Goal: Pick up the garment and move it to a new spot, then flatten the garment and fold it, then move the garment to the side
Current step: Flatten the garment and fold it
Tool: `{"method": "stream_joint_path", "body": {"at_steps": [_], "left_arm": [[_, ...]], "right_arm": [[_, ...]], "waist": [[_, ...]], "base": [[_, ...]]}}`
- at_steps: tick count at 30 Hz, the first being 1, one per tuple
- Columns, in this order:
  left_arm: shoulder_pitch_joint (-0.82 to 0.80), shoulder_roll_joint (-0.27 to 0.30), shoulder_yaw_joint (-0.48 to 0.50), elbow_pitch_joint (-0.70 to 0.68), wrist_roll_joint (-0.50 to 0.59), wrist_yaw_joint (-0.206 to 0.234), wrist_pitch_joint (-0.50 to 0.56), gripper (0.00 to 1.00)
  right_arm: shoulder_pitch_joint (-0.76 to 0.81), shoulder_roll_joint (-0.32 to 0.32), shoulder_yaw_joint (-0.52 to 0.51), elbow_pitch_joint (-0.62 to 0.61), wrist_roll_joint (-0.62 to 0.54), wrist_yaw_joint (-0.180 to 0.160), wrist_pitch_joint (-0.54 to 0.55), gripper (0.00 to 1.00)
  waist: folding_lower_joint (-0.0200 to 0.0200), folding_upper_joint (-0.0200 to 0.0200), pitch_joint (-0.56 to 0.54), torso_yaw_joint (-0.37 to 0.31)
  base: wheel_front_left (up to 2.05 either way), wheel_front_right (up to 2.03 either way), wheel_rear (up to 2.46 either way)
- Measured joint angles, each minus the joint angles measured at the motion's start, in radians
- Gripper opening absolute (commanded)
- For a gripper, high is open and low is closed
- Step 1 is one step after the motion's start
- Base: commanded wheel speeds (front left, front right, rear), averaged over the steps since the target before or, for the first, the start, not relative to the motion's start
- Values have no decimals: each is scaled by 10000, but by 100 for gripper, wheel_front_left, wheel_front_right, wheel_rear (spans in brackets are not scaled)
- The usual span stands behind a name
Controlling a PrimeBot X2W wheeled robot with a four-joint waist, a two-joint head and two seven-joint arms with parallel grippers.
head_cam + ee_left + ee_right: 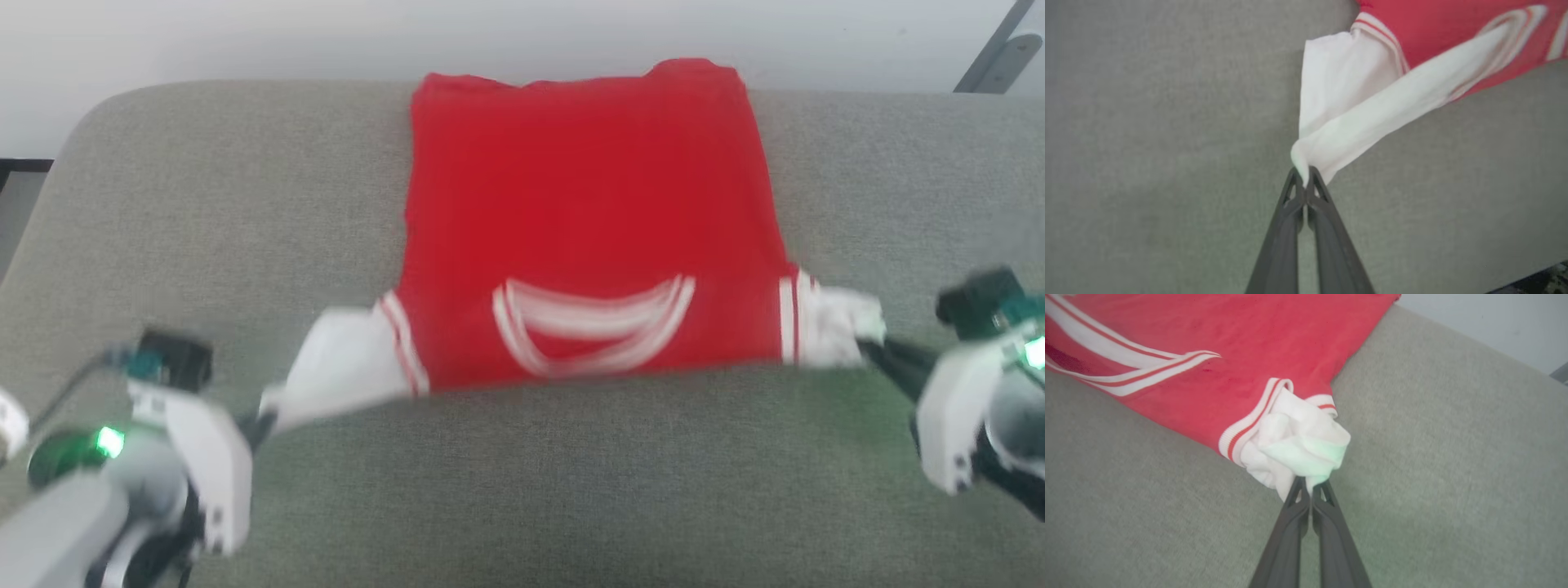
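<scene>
The garment (pixel 588 220), a red jersey T-shirt with white sleeves and striped trim, lies spread on the grey cushion, collar toward me. My left gripper (pixel 263 420) is shut on the tip of its white left sleeve (pixel 1339 110), which is stretched taut between the fingers (pixel 1306 179) and the red body. My right gripper (pixel 869 349) is shut on the bunched white right sleeve (pixel 1298 445), pinched at the fingertips (pixel 1308 486). The striped neckline faces the near edge.
The grey upholstered surface (pixel 204 212) reaches to a pale wall (pixel 326 33) behind. A grey metal bracket (pixel 1000 53) stands at the far right corner. A dark strip of floor (pixel 1535 281) shows past the cushion's edge in the left wrist view.
</scene>
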Motion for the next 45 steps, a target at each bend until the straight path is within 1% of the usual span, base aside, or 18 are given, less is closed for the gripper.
{"method": "stream_joint_path", "body": {"at_steps": [1, 3, 7, 9, 11, 12, 15, 17, 19, 20, 21, 22, 23, 30, 34, 39, 41, 45], "left_arm": [[331, 303, -65, -466, 21, 219, 61, 0], [924, 677, -77, -1202, -98, 738, 196, 0], [1743, 1162, -79, -2161, -290, 1557, 282, 0], [2054, 1323, -115, -2429, -395, 1862, 372, 0], [2274, 1438, -155, -2625, -453, 2102, 462, 0], [2274, 1438, -155, -2625, -453, 2102, 462, 0], [2466, 1524, -165, -2803, -545, 2309, 499, 0], [2541, 1519, -176, -2826, -546, 2424, 502, 0], [2570, 1511, -163, -2826, -546, 2433, 451, 0], [2573, 1478, -151, -2824, -548, 2437, 435, 0], [2580, 1446, -148, -2823, -548, 2451, 405, 0], [2580, 1407, -146, -2823, -548, 2464, 368, 0], [2579, 1361, -148, -2821, -546, 2472, 357, 0], [2480, 1174, -140, -2844, -533, 2504, 316, 0], [2407, 1080, -163, -2918, -476, 2475, 311, 0], [2168, 907, -192, -2978, -362, 2464, 313, 0], [2030, 800, -238, -3012, -313, 2414, 341, 0], [1702, 558, -360, -3033, -48, 2266, 393, 0]], "right_arm": [[360, -121, -173, -278, 88, 0, 121, 0], [1090, -313, -562, -713, 215, -2, 359, 0], [2323, -418, -1223, -1551, 330, 0, 980, 0], [2836, -418, -1507, -1952, 366, 0, 1338, 0], [3334, -426, -1691, -2328, 420, 0, 1722, 0], [3334, -426, -1691, -2328, 420, 0, 1722, 0], [3886, -385, -2038, -2759, 456, 0, 2146, 0], [4173, -253, -2288, -2982, 495, 0, 2391, 0], [4420, -69, -2510, -3057, 485, -2, 2660, 0], [4523, 38, -2650, -3070, 474, 0, 2740, 27], [4572, 184, -2832, -3051, 443, -2, 2805, 45], [4591, 276, -2918, -3062, 337, -2, 2899, 70], [4625, 378, -3035, -3074, 257, 0, 2976, 100], [4747, 1062, -3975, -3446, -171, -2, 3482, 100], [4429, 1488, -5018, -4021, -754, -2, 3471, 100], [3151, 2142, -5565, -4138, -1580, -2, 3382, 100], [2406, 2416, -5547, -3868, -1670, -2, 3298, 100], [609, 2516, -5256, -2836, -2132, -2, 3101, 100]], "waist": [[0, 0, 10, -17], [0, 0, 38, -40], [0, 0, 85, -112], [0, 0, 116, -153], [0, 0, 145, -192], [0, 0, 145, -192], [0, 0, 190, -237], [0, 0, 220, -261], [0, 0, 266, -278], [0, 0, 293, -286], [0, 0, 322, -296], [0, 0, 352, -304], [0, 0, 382, -308], [1, 0, 545, -340], [0, 0, 693, -330], [0, 0, 890, -228], [0, 0, 994, -164], [0, 0, 1239, 35]], "base": [[0, 0, 0], [0, 0, 0], [0, 0, 0], [0, 0, 0], [0, 0, 0], [0, 0, 0], [0, 0, 0], [0, 0, 0], [0, 0, 0], [0, 0, 0], [0, 0, 0], [0, 0, 0], [0, 0, 0], [0, 0, 0], [0, 0, 0], [0, 0, 0], [0, 0, 0], [0, 0, 0]]}}
